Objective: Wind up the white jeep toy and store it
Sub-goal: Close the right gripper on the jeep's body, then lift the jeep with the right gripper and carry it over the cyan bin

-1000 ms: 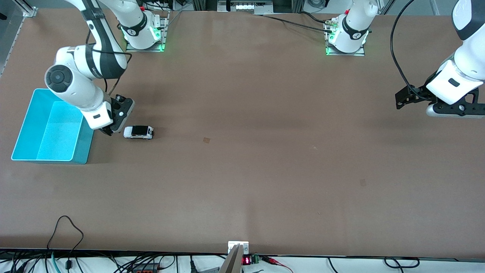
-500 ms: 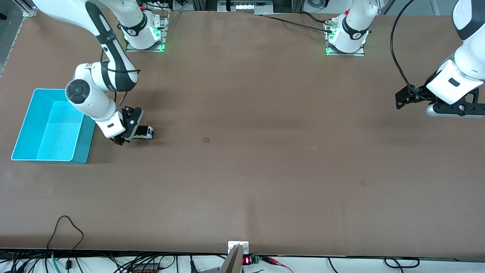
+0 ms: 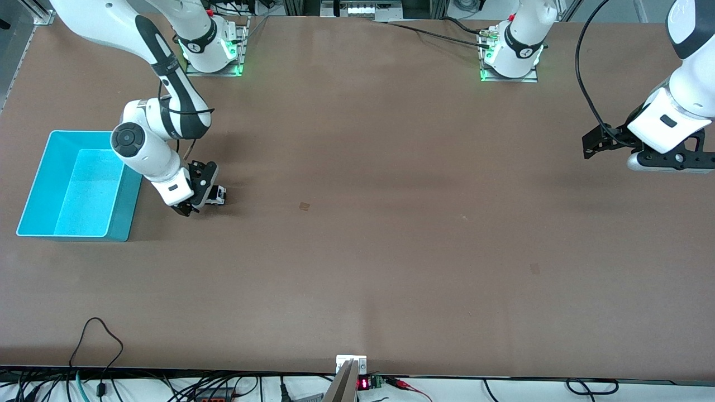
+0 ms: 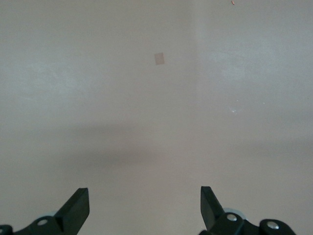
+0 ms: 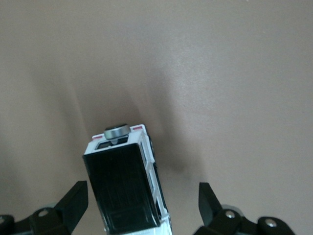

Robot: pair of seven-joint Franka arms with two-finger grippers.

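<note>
Front view: the right gripper [image 3: 195,202] is hanging low over the table [image 3: 391,234], just beside the cyan bin [image 3: 120,215], toward the right arm's end of the table. The jeep [image 3: 217,195] is sitting on the table right under the gripper, and only its end pointing away from the bin is showing past the wrist; the rest is covered by the gripper body. The jeep is beside the bin, not in it, and there is a small gap between them. The left gripper [image 3: 592,146] is waiting up in the air over the left arm's end of the table, well apart from the jeep and the bin.

Left wrist view: the left gripper [image 4: 145,205] is standing wide open, w/ only bare table [image 4: 156,98] and a small tan patch [image 4: 159,58] showing between and past its fingers [image 4: 76,208].

Right wrist view: the right gripper [image 5: 142,205] is also spread wide, holding nothing. The jeep [image 5: 127,188] is lying between the two fingers [image 5: 73,200], black roof up, w/ its spare wheel [image 5: 117,131] at the end pointing away from the camera. Table is showing between the car and each finger, so the fingers are approx. at both sides of the car but not touching it.
</note>
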